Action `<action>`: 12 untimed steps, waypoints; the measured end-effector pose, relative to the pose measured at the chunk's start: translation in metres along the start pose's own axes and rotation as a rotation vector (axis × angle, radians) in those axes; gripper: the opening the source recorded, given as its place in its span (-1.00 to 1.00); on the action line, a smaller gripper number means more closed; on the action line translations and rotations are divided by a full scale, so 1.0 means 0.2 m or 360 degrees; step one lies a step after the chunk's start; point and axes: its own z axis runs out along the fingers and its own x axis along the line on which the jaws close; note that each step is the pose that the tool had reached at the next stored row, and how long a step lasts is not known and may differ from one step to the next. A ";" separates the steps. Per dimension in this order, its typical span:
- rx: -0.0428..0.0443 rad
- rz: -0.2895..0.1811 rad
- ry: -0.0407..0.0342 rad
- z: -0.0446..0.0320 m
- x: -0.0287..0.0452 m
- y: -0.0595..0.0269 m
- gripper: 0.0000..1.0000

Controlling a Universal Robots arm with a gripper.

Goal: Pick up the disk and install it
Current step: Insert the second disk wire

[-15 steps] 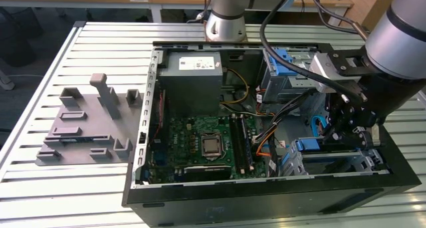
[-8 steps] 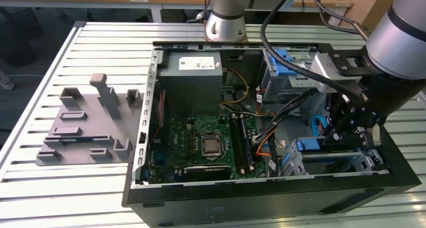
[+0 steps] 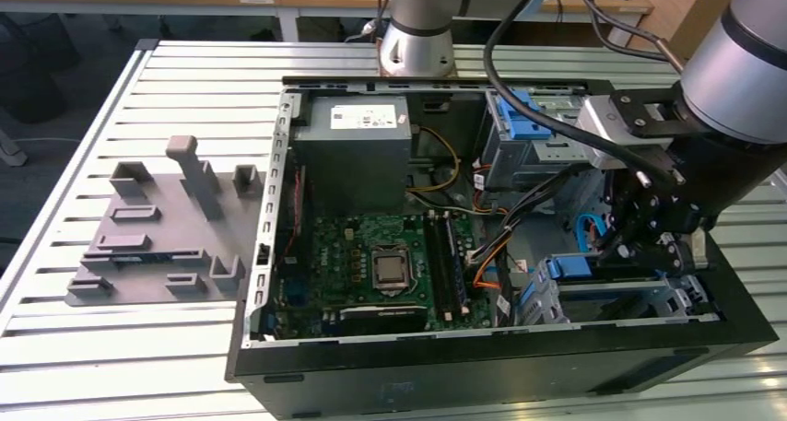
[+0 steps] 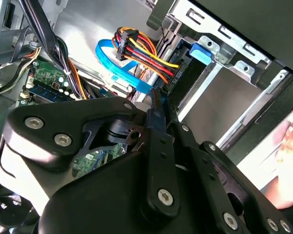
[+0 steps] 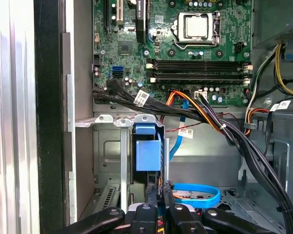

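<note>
Now | black gripper [image 5: 157, 207] fingers together, nipping rear edge of blue-framed disk [image 5: 148, 151] | disk seated upright in metal drive bay [image 5: 110, 146] | adv: push straight, keep cables clear.

A: Where's the exterior view?
B: High, well back, angled down on the whole open computer case [image 3: 492, 347]; drive cage [image 3: 615, 292] at four o'clock.
A: Wrist views?
B: Both close inside, sharing that cage [image 5: 122, 161] [image 4: 224, 83] and motherboard [image 5: 185, 53]
</note>
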 end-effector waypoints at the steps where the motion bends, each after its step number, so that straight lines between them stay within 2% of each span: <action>1: 0.0000 0.0000 0.0000 0.000 0.000 0.000 -0.68; 12: 0.0000 0.0001 0.0000 0.013 0.004 0.001 -0.68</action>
